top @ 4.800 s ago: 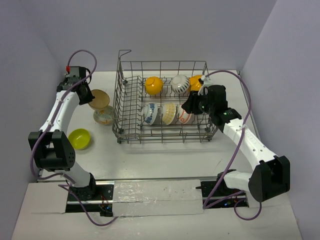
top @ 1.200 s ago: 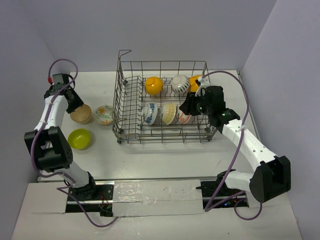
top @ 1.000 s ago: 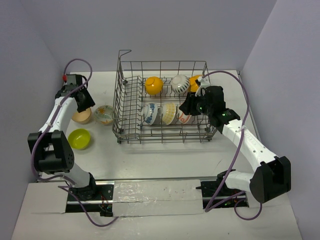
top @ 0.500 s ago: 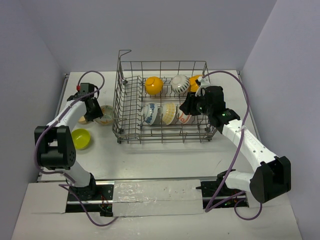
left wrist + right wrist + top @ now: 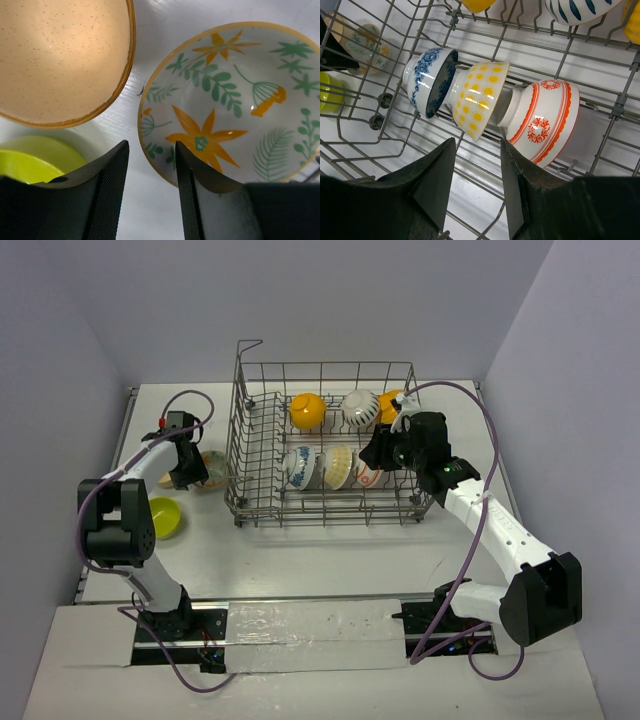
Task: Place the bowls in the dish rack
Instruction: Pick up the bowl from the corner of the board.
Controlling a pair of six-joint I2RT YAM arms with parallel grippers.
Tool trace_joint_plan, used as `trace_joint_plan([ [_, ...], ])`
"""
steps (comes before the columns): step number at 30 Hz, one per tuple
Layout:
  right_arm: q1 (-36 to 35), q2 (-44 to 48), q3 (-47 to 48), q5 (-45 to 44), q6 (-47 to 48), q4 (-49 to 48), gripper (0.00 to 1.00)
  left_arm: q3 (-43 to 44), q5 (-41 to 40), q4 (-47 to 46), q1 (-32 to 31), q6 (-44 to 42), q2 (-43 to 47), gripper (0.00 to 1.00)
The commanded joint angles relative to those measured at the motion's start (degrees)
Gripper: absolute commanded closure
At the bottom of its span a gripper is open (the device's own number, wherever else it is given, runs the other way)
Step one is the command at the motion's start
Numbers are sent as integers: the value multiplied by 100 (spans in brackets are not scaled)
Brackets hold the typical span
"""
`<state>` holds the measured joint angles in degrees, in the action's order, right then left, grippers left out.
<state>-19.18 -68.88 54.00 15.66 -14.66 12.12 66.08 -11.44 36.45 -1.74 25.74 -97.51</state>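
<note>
The grey wire dish rack [image 5: 330, 365] holds two orange-yellow bowls [image 5: 307, 411], a white striped bowl [image 5: 360, 408], a blue-patterned bowl [image 5: 427, 80], a yellow sun-patterned bowl [image 5: 480, 95] and a red-and-white bowl [image 5: 545, 120]. Left of the rack, a floral bowl [image 5: 235, 100], a tan bowl [image 5: 60, 55] and a lime green bowl [image 5: 162, 517] sit on the table. My left gripper [image 5: 150, 195] is open and low over the floral bowl's near rim, one finger inside it and one outside. My right gripper [image 5: 475, 190] is open and empty inside the rack, by the red-and-white bowl.
The rack's raised corner handle [image 5: 250, 343] stands at its far left. Grey walls close in the white table [image 5: 330, 560] on three sides. The tan and floral bowls nearly touch.
My left gripper carried the tan bowl left off the floral bowl, set it on the table and let go, then moved right and down to the floral bowl's rim. The right arm stayed still.
</note>
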Motion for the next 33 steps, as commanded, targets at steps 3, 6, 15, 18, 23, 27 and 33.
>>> trace_joint_plan([
  [3,-60,147,137,-125,86,-26,51,54,-113,-199,-28,2,-189,53],
  [6,-60,156,137,-142,94,-17,51,80,-95,-217,-28,10,-276,55],
  [15,-77,147,146,-160,112,10,51,115,-156,-191,-28,-16,-277,81],
  [18,-86,156,155,-160,112,18,51,80,-192,-182,-28,1,-198,98],
  [23,-103,173,155,-142,112,36,51,19,-262,-164,-37,10,-14,100],
  [27,-112,200,155,-160,112,45,51,1,-420,-112,-81,10,153,100],
  [33,-139,226,164,-151,121,54,51,36,-675,3,-125,63,426,100],
])
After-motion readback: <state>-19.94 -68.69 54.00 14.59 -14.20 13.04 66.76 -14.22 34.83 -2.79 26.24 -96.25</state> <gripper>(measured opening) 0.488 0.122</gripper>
